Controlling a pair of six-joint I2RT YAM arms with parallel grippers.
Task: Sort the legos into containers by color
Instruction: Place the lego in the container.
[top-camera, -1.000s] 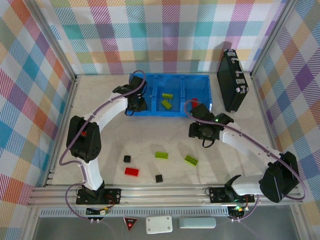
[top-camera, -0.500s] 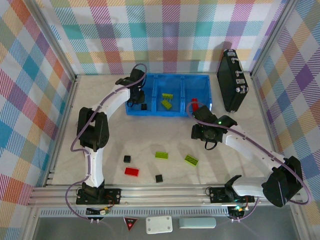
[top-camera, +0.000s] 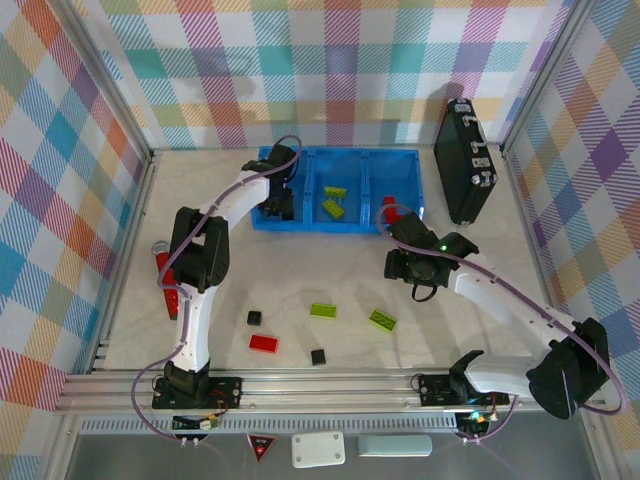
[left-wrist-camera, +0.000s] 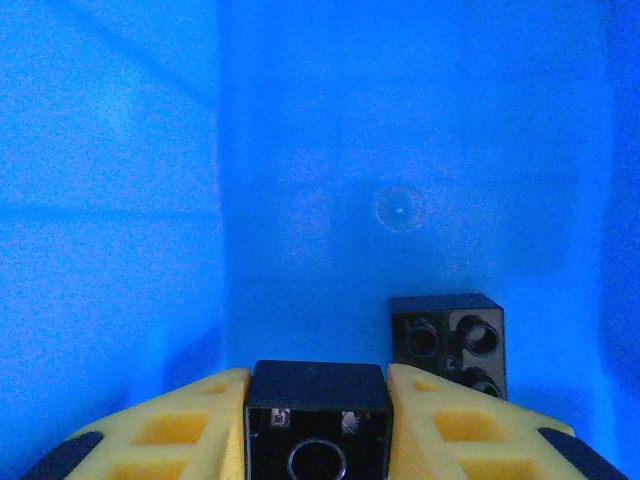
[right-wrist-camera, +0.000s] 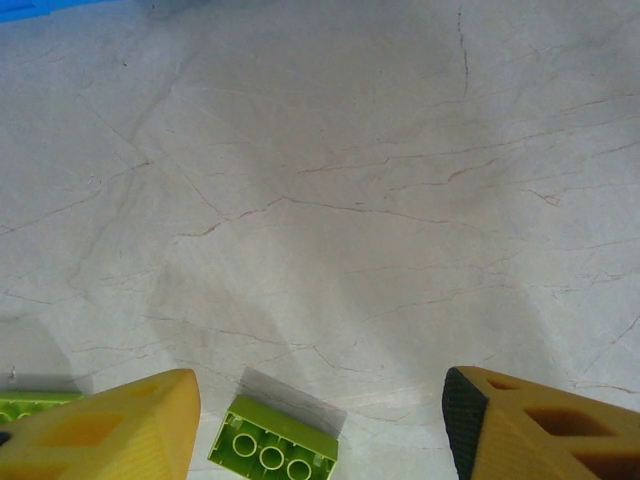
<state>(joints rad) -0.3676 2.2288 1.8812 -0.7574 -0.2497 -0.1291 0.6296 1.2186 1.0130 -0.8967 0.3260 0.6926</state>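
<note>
Since a second ago the left arm has swung deeper into the leftmost container (left-wrist-camera: 110, 250) of the blue tray (top-camera: 395, 152). Its left claw (left-wrist-camera: 318, 385) is clamped on a black lego (left-wrist-camera: 318, 405) at bottom centre of the wrist frame, and a second black lego (left-wrist-camera: 447, 340) lies on the floor just up and right of it. Over the surface (right-wrist-camera: 350, 200) the right claw (right-wrist-camera: 320, 392) hangs half-spread, with a lime-green lego (right-wrist-camera: 273, 443) low between its fingers, nearer the left one.

You have a black case (top-camera: 466, 160) at the far right of the table (top-camera: 300, 262), and a red cylinder (top-camera: 166, 280) near its left edge.
</note>
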